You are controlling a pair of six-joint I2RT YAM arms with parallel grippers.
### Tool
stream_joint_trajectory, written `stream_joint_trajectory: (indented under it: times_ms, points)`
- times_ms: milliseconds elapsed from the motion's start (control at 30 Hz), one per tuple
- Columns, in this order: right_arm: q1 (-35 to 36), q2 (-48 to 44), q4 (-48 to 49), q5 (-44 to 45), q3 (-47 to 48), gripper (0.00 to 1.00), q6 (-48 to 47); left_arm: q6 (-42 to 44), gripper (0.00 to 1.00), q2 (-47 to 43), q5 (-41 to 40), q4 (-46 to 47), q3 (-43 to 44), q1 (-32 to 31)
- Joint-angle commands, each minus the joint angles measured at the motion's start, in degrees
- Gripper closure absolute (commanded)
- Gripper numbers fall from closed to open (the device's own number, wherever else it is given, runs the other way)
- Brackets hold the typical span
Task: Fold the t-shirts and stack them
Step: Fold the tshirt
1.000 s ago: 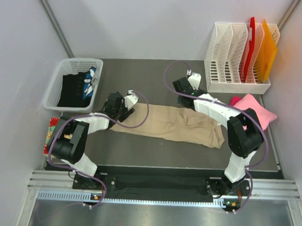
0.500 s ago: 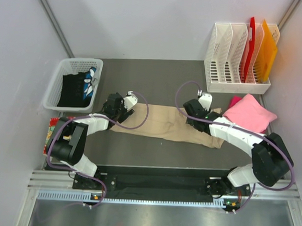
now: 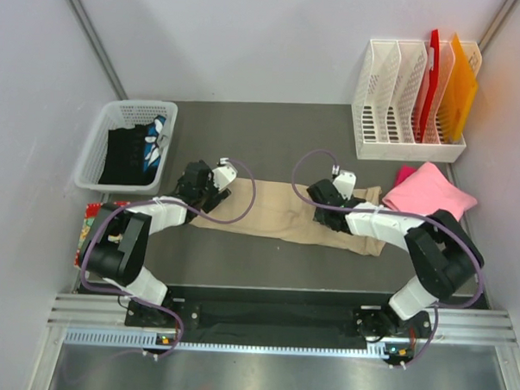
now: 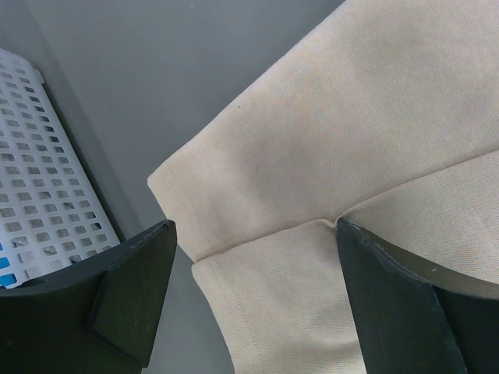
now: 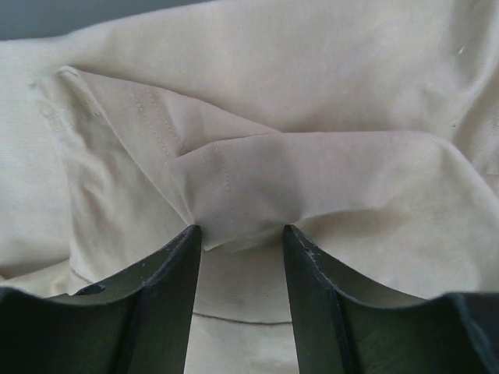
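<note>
A beige t-shirt (image 3: 281, 211) lies spread across the middle of the dark table. My left gripper (image 3: 210, 184) is open at its left end; in the left wrist view its jaws (image 4: 257, 292) stand wide apart over the shirt's hemmed corner (image 4: 265, 296). My right gripper (image 3: 326, 202) is down on the shirt's right part. In the right wrist view (image 5: 238, 249) its jaws are partly open, with a raised fold of the beige cloth (image 5: 234, 195) between the fingertips. A folded pink t-shirt (image 3: 430, 190) lies at the right edge.
A white basket (image 3: 103, 136) with dark clothes stands at the back left. A white file rack (image 3: 409, 145) with red and orange folders stands at the back right. A colourful item (image 3: 88, 226) lies at the table's left edge.
My right arm has swung from near the rack forward, and its gripper has come down onto the beige shirt. The left arm has not moved.
</note>
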Motion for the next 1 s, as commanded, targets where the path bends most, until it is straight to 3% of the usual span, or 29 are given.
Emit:
stream_joint_trajectory:
  times_ms: [0, 733, 867, 967]
  points:
    - [-0.49, 3.35, 3.88, 1.05, 3.35, 0.54, 1.17, 0.84, 0.11, -0.35, -0.94, -6.33, -2.29, 0.43]
    - [-13.06, 9.78, -4.37, 12.64, 18.55, 0.58, -3.93, 3.30, 0.11, -0.09, -3.13, -3.78, -5.54, 0.43]
    - [-12.01, 4.36, -8.94, 15.55, 19.88, 0.58, -2.53, 3.65, 0.11, -1.14, -3.93, -3.69, -5.98, 0.43]
    - [-9.99, -2.49, -9.30, 17.05, 17.51, 0.52, -2.35, 3.92, 0.09, -2.63, -4.28, -4.13, -5.98, 0.43]
